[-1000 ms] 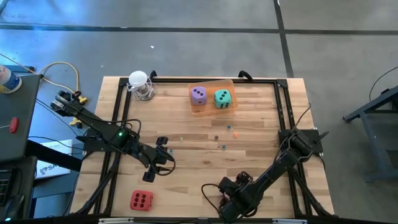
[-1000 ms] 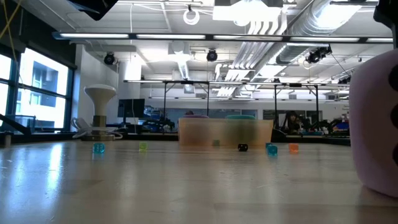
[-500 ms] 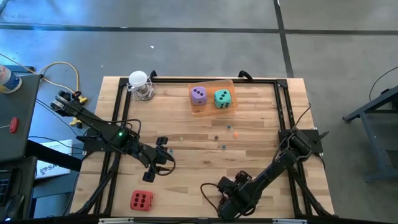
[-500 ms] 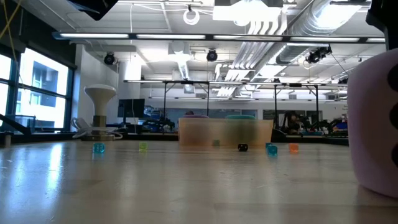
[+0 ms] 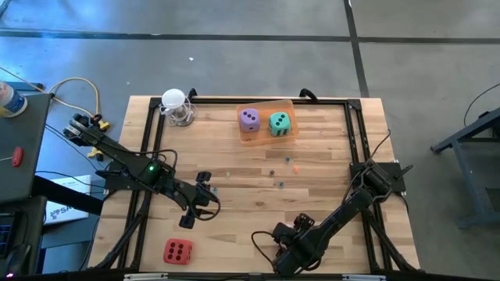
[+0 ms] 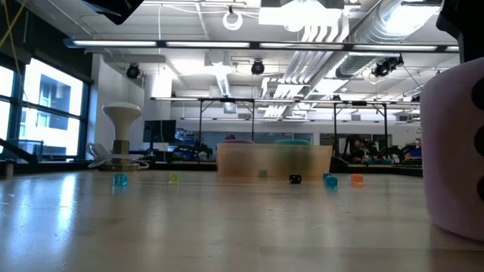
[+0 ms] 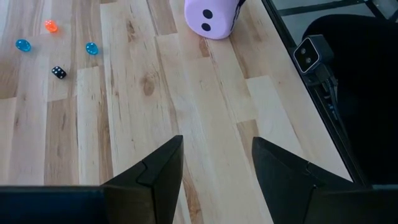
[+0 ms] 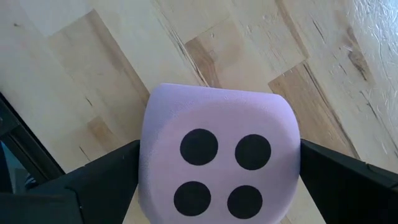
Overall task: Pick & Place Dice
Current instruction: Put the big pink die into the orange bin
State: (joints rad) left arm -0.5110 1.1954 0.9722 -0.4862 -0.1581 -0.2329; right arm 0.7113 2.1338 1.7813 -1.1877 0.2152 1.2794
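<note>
The pink die [image 8: 221,155], four dark pips up, sits on the table near its near edge. It also shows in the low view [image 6: 454,151] and in the left wrist view [image 7: 211,15]. My right gripper [image 5: 281,248] is over it, with a finger on either side, and hides it in the high view. The red die [image 5: 177,251] rests at the near left. The purple die [image 5: 249,119] and the teal die [image 5: 279,123] sit in a tan tray [image 5: 266,139] at the far edge. My left gripper [image 5: 192,212] hovers open above bare wood, right of the red die. My right gripper comes at the pink die from above, pointing down. Its two fingers [image 8: 106,180] meet two opposite side faces [image 8: 149,162] of the cube, with the four-pip face between them. The die's bottom [image 6: 454,227] rests on the table, upright.
Small coloured beads [image 5: 287,161] and a tiny black die [image 7: 58,72] lie scattered mid-table. A white stand [image 5: 176,105] is at the far left corner. A black frame [image 5: 355,140] borders the table, with a small camera [image 7: 310,53] at the near edge.
My right gripper has eased a little toward the table's left over the pink die. In the low view the die's edge has crept slightly leftward. My left arm has kept still.
</note>
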